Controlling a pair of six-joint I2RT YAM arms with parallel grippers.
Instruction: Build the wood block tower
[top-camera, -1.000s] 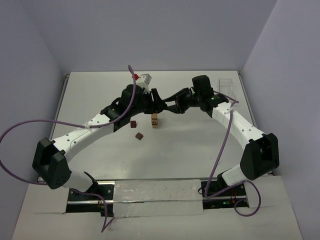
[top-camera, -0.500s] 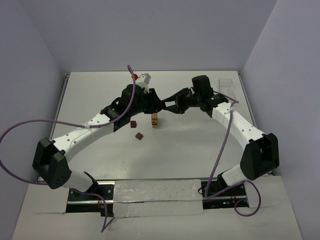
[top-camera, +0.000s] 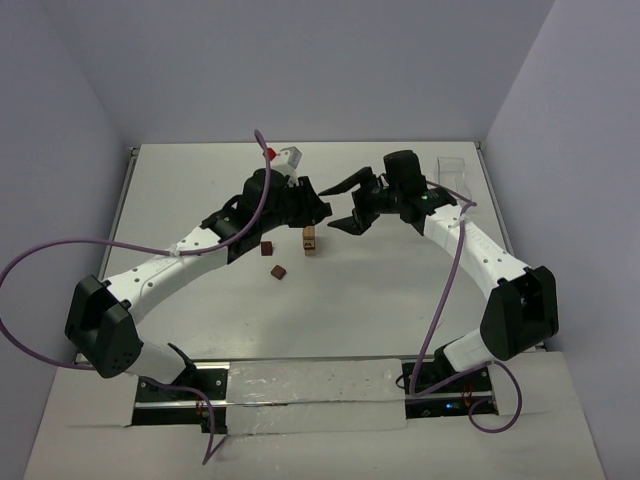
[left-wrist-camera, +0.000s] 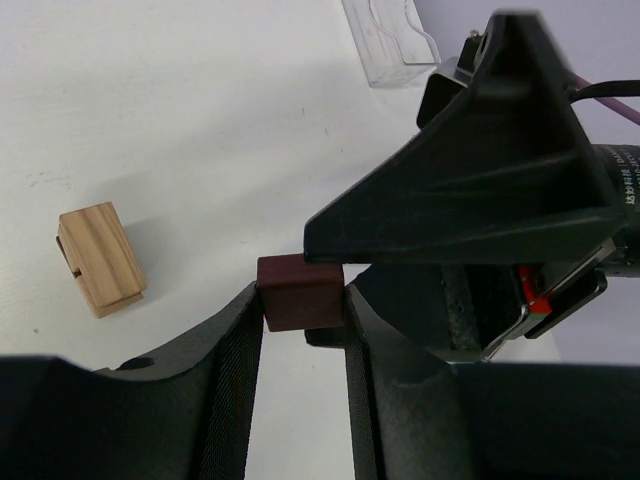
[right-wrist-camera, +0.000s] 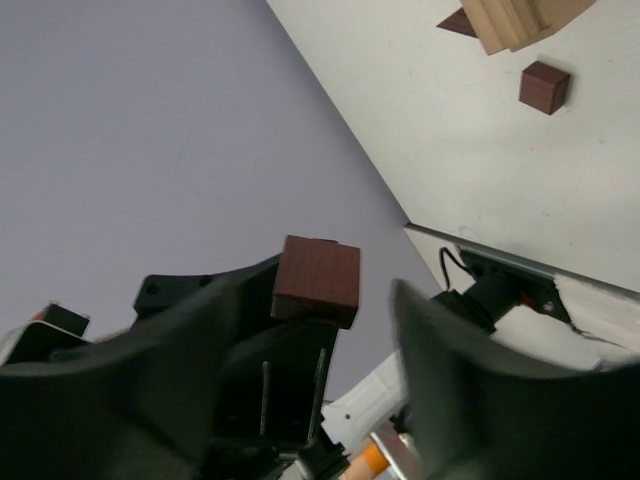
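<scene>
Brown cube (left-wrist-camera: 300, 290) clenched in left claw (left-wrist-camera: 302, 306); right claw (top-camera: 342, 205) released; two loose brown cubes (top-camera: 277, 271) lie near one tower (top-camera: 310, 238).

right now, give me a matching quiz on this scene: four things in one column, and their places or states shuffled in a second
Things:
1. dark reddish-brown wooden cube
2. clear rectangular plastic tray
3. right gripper
4. short tower of tan wooden cubes

Places or states:
a. jaws open
b. standing on the white table
c. at the table's far right corner
d. clamped in the left gripper

Pairs: 1-d, 2-c, 3-a, 4-b
</scene>
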